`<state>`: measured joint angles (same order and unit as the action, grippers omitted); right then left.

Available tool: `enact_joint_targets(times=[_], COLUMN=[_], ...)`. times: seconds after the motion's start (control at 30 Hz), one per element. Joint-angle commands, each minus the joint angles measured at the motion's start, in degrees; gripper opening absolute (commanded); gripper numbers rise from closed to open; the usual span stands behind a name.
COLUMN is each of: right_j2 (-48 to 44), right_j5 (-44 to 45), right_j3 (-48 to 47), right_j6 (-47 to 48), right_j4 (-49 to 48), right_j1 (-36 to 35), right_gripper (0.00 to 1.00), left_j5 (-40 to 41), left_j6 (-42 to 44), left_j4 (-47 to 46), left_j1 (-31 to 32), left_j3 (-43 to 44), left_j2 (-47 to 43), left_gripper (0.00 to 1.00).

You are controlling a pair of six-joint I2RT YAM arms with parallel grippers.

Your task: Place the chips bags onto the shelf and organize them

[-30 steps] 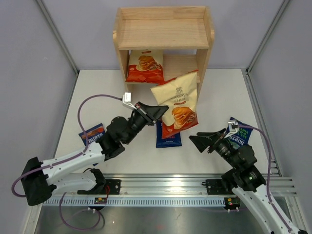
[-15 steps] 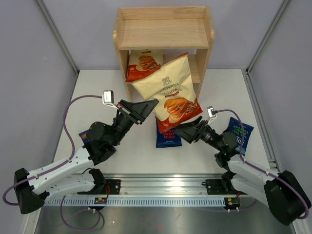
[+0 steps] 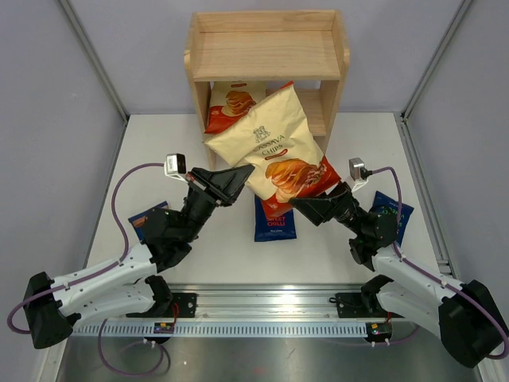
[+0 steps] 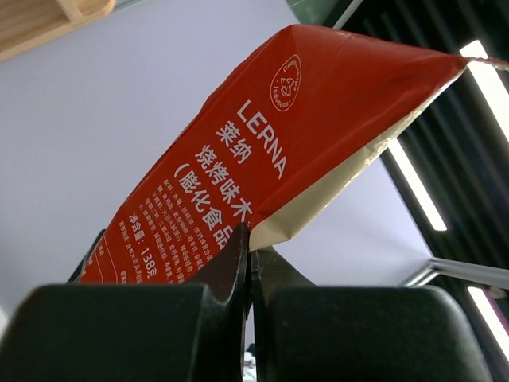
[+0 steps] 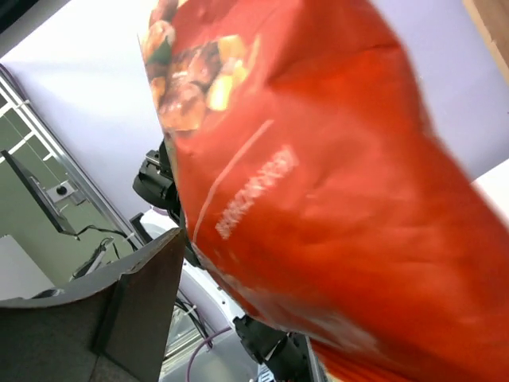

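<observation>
Left gripper (image 3: 248, 170) is clamped on the side edge of the big "Cassava Chips" bag (image 3: 274, 147), which hangs tilted at frame centre, in front of the shelf (image 3: 266, 54). On its red back I read "LERNA" above Chinese print. Right gripper (image 3: 302, 207) sits at the bag's lower right corner with its jaws apart; I see one finger only. A second Cassava bag (image 3: 235, 107) stands on the lower tier, left side. A Burts "SWEET CHILLI" bag (image 3: 274, 224) lies flat on the table (image 3: 215, 263) beneath. The left Burts bag (image 3: 148, 220) and right Burts bag (image 3: 394, 212) lie mid-frame at either side.
</observation>
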<state>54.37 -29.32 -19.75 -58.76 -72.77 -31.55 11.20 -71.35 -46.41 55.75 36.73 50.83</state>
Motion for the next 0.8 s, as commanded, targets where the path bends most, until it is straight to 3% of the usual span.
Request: enact_joint_targets(times=[0.0,0.23,0.4,0.47,0.7,0.77], right_j2=[-0.84,-4.79,-7.17,-7.78,-11.38,-12.53], right_j5=[3.21,9.18,11.65,12.97,15.69,16.48], right_j3=[-3.28,-2.40,-3.28,-3.72,-2.49,-1.09], right_j6=[-0.13,-2.05,-3.02,-2.85,-2.76,-4.24], right_j4=[-15.65,-9.96,-3.35,0.25,9.92,11.85], right_j1=[-0.53,-0.53,-0.62,-0.53,-0.53,-0.53], right_gripper=[0.78,0.63,0.68,0.64,0.34,0.29], left_j5=[1.01,7.51,6.38,5.85,7.33,8.83], left_j6=[-3.35,-2.39,-0.72,-1.33,-0.28,1.21], left_j4=[-8.17,2.88,6.25,7.29,10.90,17.20], left_j1=[0.24,0.24,0.24,0.24,0.24,0.15], left_j3=[-0.69,-3.16,-2.37,-2.37,-2.98,-1.67], left_j2=[-0.46,-5.74,-4.86,-4.42,-5.73,-7.23], left_gripper=[0.00,0.00,0.00,0.00,0.00,0.15])
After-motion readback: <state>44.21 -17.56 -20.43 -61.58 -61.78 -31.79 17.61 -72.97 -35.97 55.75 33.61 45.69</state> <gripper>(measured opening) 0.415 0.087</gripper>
